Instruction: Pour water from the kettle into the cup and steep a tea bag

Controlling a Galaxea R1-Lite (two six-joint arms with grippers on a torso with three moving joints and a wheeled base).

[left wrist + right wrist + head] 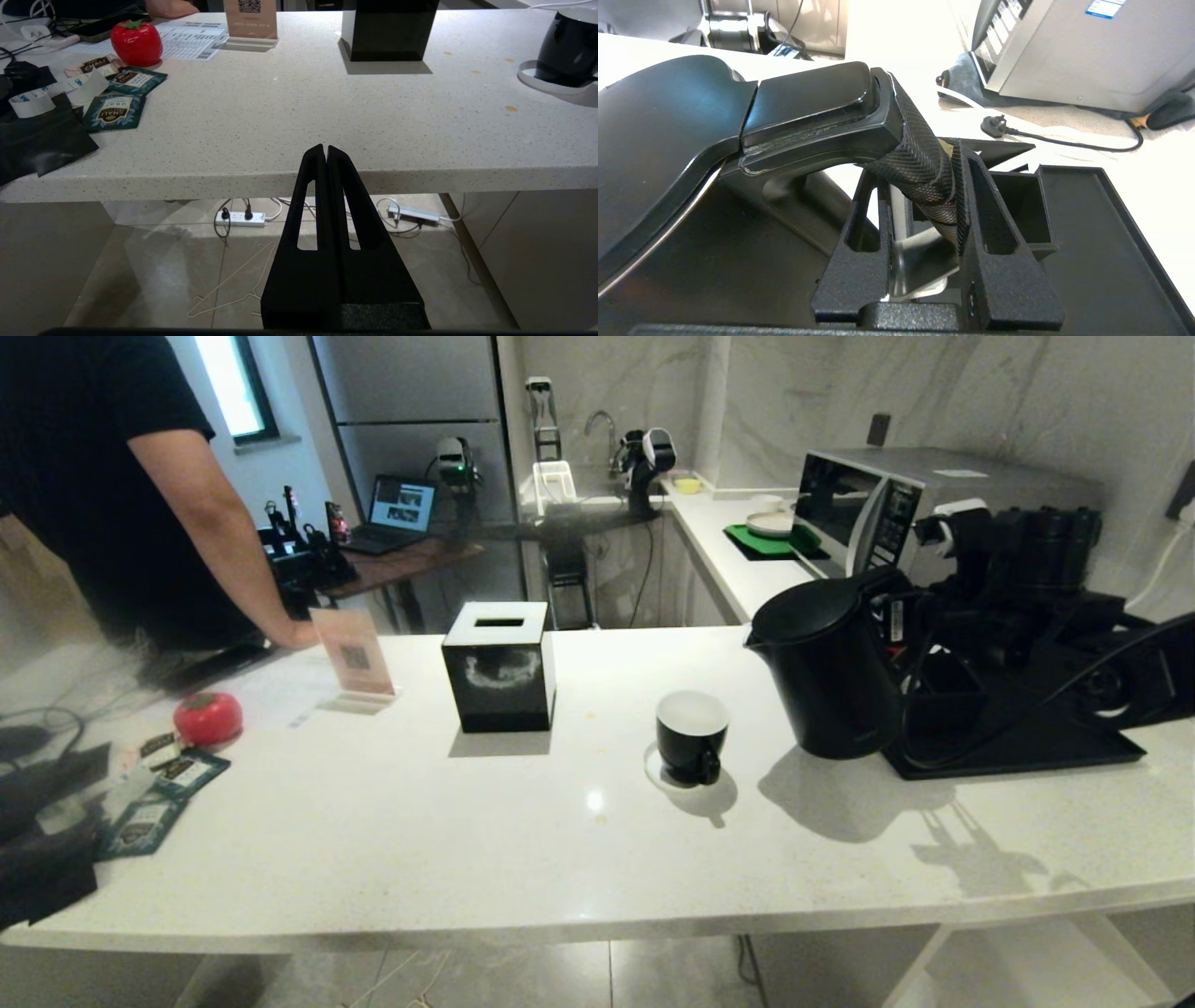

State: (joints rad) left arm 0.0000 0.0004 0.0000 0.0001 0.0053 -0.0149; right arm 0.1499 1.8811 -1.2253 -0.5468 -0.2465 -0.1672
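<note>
The right gripper [920,205] has its jaws clamped on the textured grip of the kettle [826,663] handle, the right arm [1027,579] reaching in from the robot's right. The left gripper [325,151] hangs parked below the tabletop [299,135] edge, jaws pressed together and pointing forward.

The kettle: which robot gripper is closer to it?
The right. The right gripper is clamped on the kettle by its handle; the left gripper hangs shut below the counter edge, far away.
</note>
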